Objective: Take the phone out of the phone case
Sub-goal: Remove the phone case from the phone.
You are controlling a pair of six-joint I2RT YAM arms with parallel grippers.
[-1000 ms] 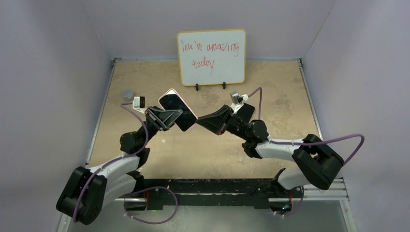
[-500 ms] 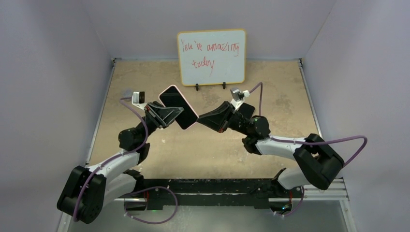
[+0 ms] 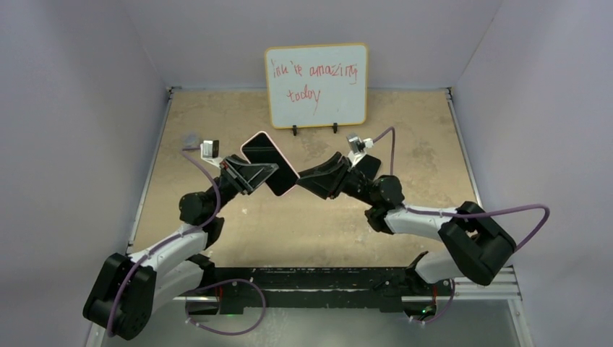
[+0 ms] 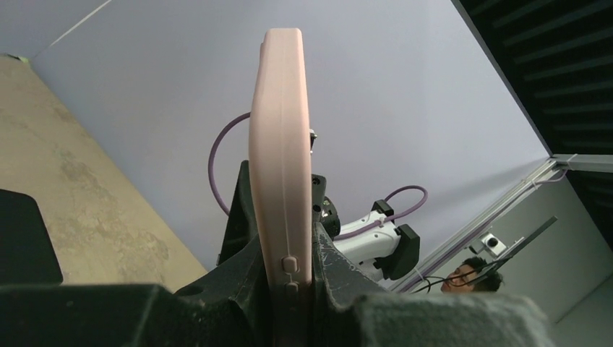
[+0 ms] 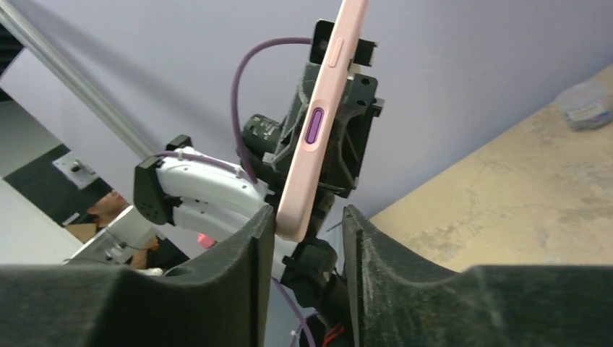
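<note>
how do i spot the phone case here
Find the white board with red handwriting at the tan table's back. In front, slightly left, the left claw holds up a dark-screened phone in a pale pink case, the only pink-rimmed thing.

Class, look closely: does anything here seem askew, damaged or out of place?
The pink-cased phone hangs tilted in mid-air, clamped by the left gripper; the right gripper straddles its lower corner with jaws open. Nothing looks damaged.
</note>
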